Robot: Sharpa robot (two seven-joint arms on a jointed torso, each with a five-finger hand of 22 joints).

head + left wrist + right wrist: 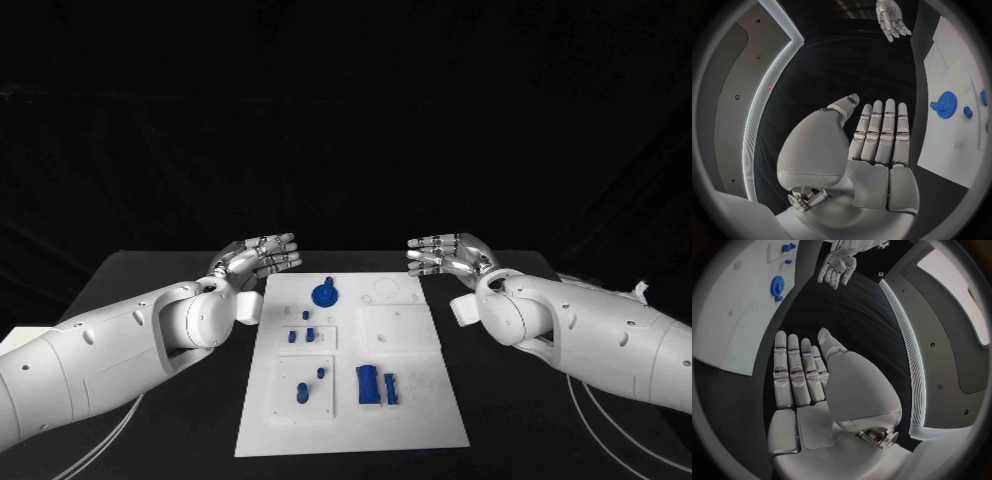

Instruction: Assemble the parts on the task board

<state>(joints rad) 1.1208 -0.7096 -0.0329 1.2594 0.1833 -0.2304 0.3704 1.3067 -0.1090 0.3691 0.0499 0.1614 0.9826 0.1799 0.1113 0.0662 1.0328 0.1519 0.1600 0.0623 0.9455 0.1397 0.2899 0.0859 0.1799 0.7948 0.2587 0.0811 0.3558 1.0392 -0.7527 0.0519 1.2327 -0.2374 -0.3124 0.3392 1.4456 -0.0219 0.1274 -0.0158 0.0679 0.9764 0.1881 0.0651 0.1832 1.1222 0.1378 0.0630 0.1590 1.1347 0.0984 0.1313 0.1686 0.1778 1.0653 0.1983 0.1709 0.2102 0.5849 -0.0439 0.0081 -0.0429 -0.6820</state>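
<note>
The left hand (261, 257) hangs over the counter (159, 290) just off the far left corner of the board (411, 400), fingers straight, side by side and slightly apart, holding nothing. The right hand (449, 255) mirrors it off the far right corner, fingers likewise extended and holding nothing. The two palms face each other, with the board's far edge between them.

Nearest the left hand, a round blue gear (326, 295) sits at the far end of the board. Further toward the robot lie small blue pegs (306, 333), then two long blue bars (378, 385) side by side with more small pieces beside them.

Status: several parts lie flat and apart on the board, so assembly appears incomplete. Whether the gear is seated cannot be told. With both hands holding nothing, this arrangement fits either a pause between placements or a rest position.
</note>
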